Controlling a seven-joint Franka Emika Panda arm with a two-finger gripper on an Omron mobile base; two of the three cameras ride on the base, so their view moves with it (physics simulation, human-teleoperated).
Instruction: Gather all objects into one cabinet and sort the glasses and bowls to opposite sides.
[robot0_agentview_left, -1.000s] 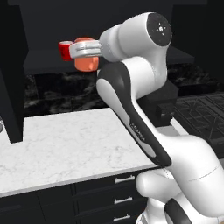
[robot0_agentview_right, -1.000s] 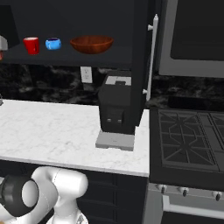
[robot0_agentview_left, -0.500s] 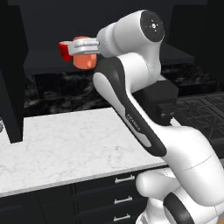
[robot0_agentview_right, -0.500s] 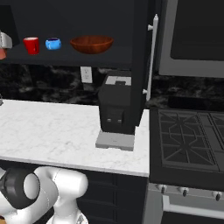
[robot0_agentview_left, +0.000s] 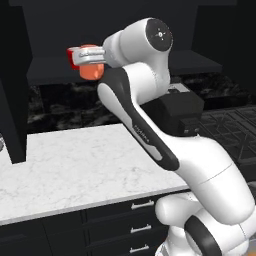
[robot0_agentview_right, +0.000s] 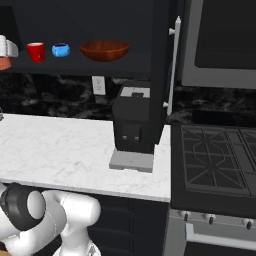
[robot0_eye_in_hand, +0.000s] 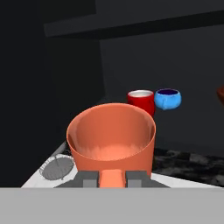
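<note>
My gripper is shut on the salmon-orange cup and holds it up in front of the open black cabinet. In the hand view the cup sits upright between my fingertips. Beyond it, on the cabinet shelf, stand the red mug and the small blue vessel. From the right base view, the red mug, the blue vessel and the wide reddish-brown bowl stand in a row, and my gripper with the cup is at the left edge.
The cabinet door stands open with its silver bar handle. A black coffee machine sits on the marble counter, with a stove to its right. Another dark door panel hangs at the left.
The hand with the cup has moved a little to the left and toward the shelf, and has come into the right base view at its left edge. The shelf's vessels have not moved.
</note>
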